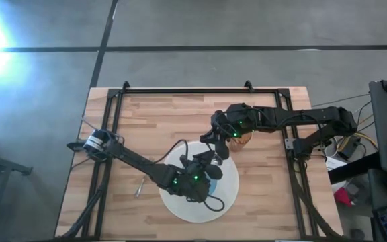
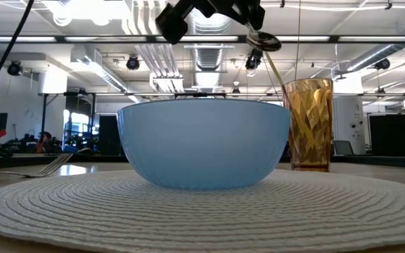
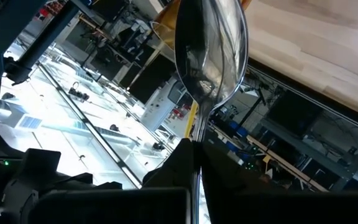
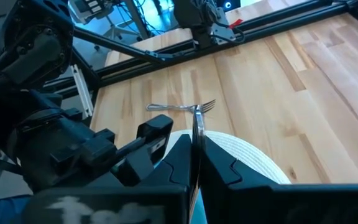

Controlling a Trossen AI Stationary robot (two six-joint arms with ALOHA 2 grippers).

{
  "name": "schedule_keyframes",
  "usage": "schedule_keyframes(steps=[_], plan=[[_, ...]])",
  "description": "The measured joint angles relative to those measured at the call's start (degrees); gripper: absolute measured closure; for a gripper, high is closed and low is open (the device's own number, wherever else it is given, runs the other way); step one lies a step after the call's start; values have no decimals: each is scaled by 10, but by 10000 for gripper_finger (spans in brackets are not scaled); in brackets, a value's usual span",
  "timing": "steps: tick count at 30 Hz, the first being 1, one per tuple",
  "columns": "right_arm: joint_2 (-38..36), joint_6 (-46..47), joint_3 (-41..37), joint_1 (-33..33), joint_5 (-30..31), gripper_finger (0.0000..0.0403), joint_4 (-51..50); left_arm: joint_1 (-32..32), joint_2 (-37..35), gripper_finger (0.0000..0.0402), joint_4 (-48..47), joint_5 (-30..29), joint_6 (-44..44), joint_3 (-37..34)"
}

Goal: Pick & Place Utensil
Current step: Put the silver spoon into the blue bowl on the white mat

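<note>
The left gripper (image 3: 196,149) is clamped on the handle of a metal spoon (image 3: 210,56), its fingers pressed together around the narrow stem with the spoon's bowl end pointing forward, away from the wrist; gripping just behind the spoon's bowl still leaves the whole bowl end clear to be lowered first. In the high view this gripper hangs over the round woven placemat (image 1: 180,202) near the front edge of the wooden table (image 1: 281,195). In the low view the spoon is in the air above the light blue bowl (image 2: 202,144) that stands on the mat; it touches nothing.

The right gripper (image 4: 196,140) hovers just beside the left one, near the amber faceted glass (image 2: 308,126) that stands behind the bowl at the mat's far edge. Its fingers are drawn close on a thin metal strip seen edge-on; I cannot tell whether that is the spoon's own handle or another piece. If it is the handle, the two arms look set for a handover, which would explain why they crowd together.

A fork (image 4: 179,107) lies flat on the bare wood beside the mat, on the left arm's side, untouched. The spoon has been picked up but not yet set down, so placing it probably comes next.
</note>
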Motion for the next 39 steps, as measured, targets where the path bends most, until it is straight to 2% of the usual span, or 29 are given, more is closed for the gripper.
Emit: schedule_keyframes(steps=[8, 15, 22, 32, 35, 39], plan=[[1, -2, 0, 0, 2, 394, -6, -1, 0, 332, -3, 23, -28, 0], [-4, -3, 0, 0, 5, 394, -13, -1, 0, 259, -4, 24, -92, 0], [-38, -18, 0, -6, 35, 395, -36, -1, 0, 197, -4, -33, -173, 0], [-112, -46, 0, -19, 52, 395, -62, -3, -7, 193, -5, -32, -269, 0], [-134, -66, 0, -19, 52, 395, -63, -3, -19, 193, -20, -29, -342, 0], [-167, -98, 0, -19, 52, 395, -74, -1, -64, 196, -99, 17, -510, 0]])
